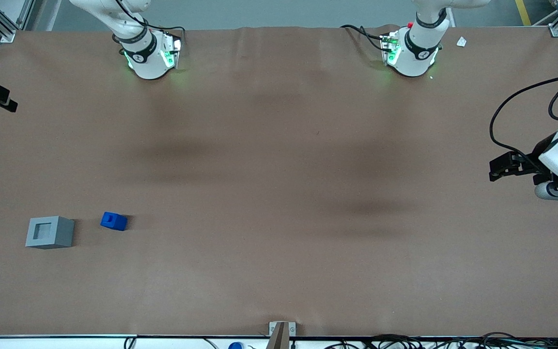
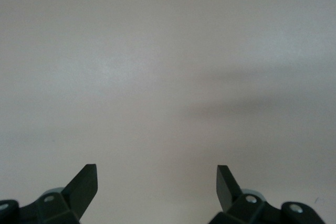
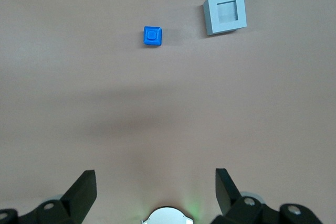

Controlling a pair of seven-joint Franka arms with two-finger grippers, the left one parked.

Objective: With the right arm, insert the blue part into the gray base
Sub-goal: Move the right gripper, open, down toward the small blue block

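We begin with the brown table [image 1: 279, 194], which fills nearly the whole front view and is bare apart from two small things in the lower left of that frame. The right arm [image 1: 136, 43] shows its white base and lowest links at the upper left of the front view, and its black gripper at the left edge. Its gripper [image 3: 156, 182] hangs high above the table and looks down on both pieces, well apart from them. The two black fingers [image 3: 84, 187] stand wide apart with nothing between them.

Next in size is the gray base [image 1: 49, 232], a light-gray cube sitting flat with its square recess facing up. Just beside it, with a gap of bare table between them, lies the blue part [image 1: 113, 221], much the smaller piece, upright on the cloth with a round dimple showing on its top in the right wrist view [image 3: 152, 36].

We judge the blue part to be rigid, light plastic, smooth enough to slip and easy to nudge aside. We would close on two opposite flat side walls, low and centred, so it stays square for the recess.
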